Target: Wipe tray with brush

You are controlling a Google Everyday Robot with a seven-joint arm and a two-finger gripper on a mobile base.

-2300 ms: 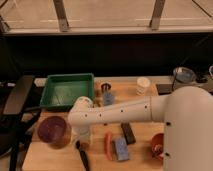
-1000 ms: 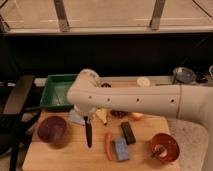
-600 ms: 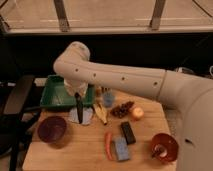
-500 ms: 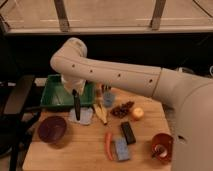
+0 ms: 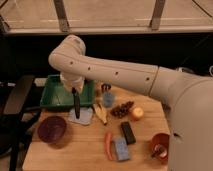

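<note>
Tray (image 5: 52, 98): green, rectangular, raised sides; camera view places it at the 10 o'clock corner of the desk (image 5: 90, 155), partly covered by the white arm (image 5: 115, 72) that reaches in from 3 o'clock. Gripper (image 5: 75, 91): hangs over the tray's 5 o'clock part, clamped on the top end of the brush (image 5: 77, 106). Brush: slim, black, held close to upright, running down toward 6 o'clock across the tray's near rim; its lower end shows against a pale grey-blue mat (image 5: 85, 118) lying just beside that rim, and whether it touches anything cannot be told. Purple bowl (image 5: 52, 129): round, at 8 o'clock on the desk, apart from the tray. Blue cup (image 5: 108, 99): just off the tray's 3 o'clock side. Banana (image 5: 101, 114): between mat and dark cluster (image 5: 121, 108). Yellow-orange fruit (image 5: 136, 113): at 3 o'clock of the cluster. Black block (image 5: 128, 133), carrot (image 5: 108, 145) and blue sponge (image 5: 120, 149): grouped near the desk's 6 o'clock edge. Orange bowl (image 5: 160, 145): at 4 o'clock.
</note>
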